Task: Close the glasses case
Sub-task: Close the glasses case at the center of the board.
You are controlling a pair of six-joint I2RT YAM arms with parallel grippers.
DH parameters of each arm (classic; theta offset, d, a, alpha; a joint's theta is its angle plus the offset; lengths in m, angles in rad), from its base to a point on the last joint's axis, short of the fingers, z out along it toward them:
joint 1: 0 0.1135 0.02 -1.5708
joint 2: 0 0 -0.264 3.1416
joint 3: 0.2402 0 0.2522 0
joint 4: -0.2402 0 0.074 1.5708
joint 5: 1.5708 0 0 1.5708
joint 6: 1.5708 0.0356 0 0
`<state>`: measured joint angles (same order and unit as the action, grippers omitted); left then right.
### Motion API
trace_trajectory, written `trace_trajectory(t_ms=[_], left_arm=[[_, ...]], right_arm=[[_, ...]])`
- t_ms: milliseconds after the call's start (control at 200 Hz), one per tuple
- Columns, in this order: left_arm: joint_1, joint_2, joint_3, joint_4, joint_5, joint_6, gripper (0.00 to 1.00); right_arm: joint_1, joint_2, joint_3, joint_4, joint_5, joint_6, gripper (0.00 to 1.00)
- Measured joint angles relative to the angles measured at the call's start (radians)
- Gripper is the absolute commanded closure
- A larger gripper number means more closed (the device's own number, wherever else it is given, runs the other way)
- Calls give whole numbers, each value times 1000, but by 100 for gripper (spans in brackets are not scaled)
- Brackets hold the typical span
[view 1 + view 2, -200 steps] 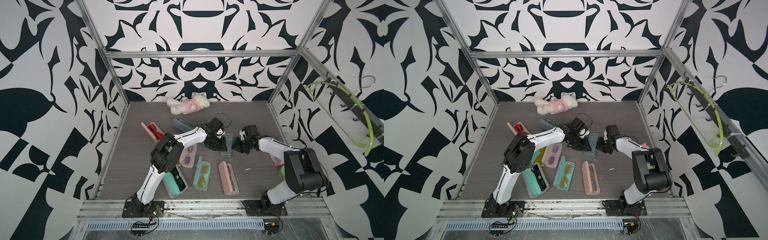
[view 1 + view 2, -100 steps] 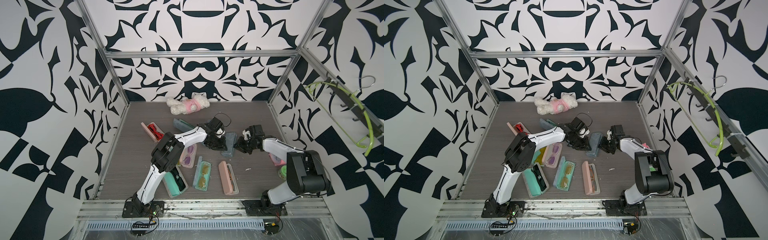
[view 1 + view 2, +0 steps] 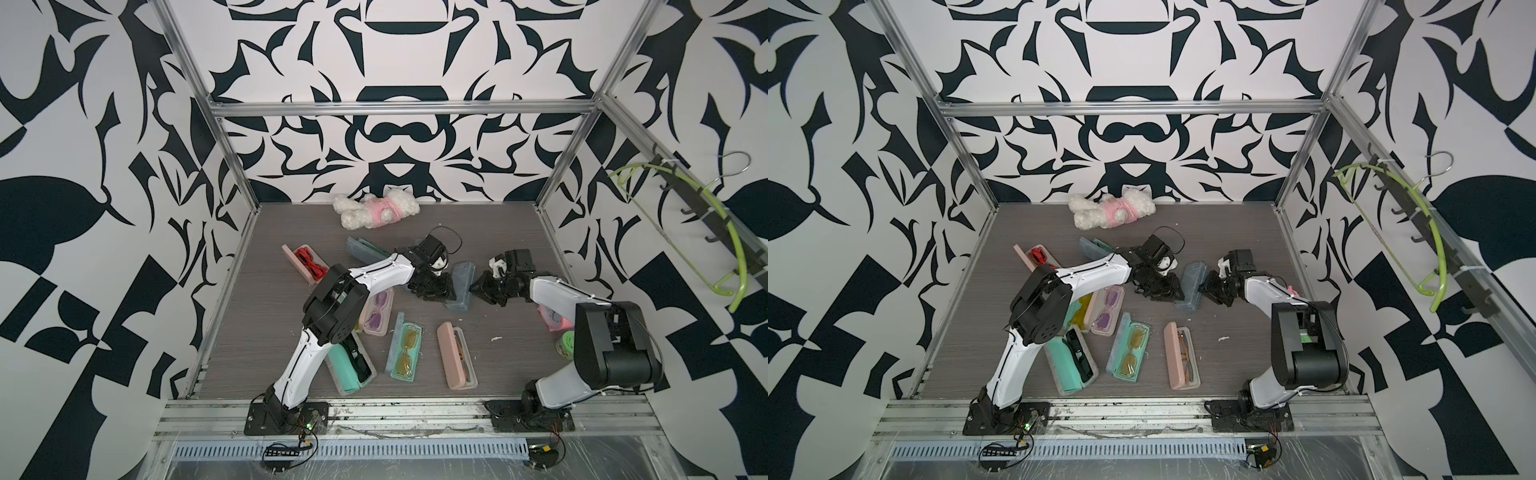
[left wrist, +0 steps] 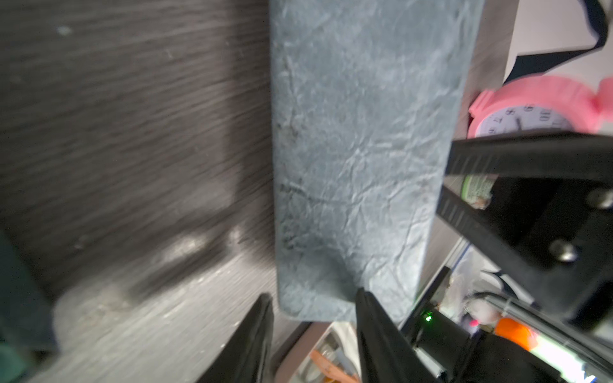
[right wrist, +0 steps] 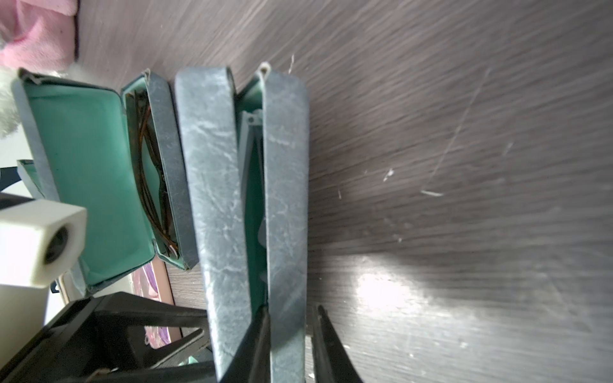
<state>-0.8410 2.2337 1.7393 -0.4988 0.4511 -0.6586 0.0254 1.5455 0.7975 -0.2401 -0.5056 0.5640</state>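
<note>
Currently the grey-blue glasses case (image 3: pixel 462 282) lies on the wooden table (image 3: pixel 249 332) between my two grippers. Its shells are nearly shut, with a slit of teal lining showing. My left gripper (image 4: pixel 313 293) is released, fingers spread at the case's end. My right gripper (image 5: pixel 292 306) straddles one shell's rim; I cannot tell whether it pinches. A pink alarm clock (image 4: pixel 530 106) shows 8 and 10 on its dial.
</note>
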Motion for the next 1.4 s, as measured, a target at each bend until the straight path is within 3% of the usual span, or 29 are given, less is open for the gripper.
trace_trajectory(t_ms=[405, 840, 1045, 1095, 1400], left_arm=[[0, 2, 100, -11, -40, -5, 25], [0, 153, 351, -174, -119, 57, 19], [-5, 200, 389, -240, -160, 85, 16], [-6, 216, 405, -251, -163, 92, 11], [-16, 254, 471, -296, -184, 108, 14]], right_arm=[[-4, 99, -9, 57, -39, -18, 74], [-6, 127, -12, 99, -88, -29, 72], [-6, 127, -16, 112, -102, -30, 71], [-6, 127, -17, 115, -101, -30, 70], [-8, 138, -23, 143, -128, -29, 69]])
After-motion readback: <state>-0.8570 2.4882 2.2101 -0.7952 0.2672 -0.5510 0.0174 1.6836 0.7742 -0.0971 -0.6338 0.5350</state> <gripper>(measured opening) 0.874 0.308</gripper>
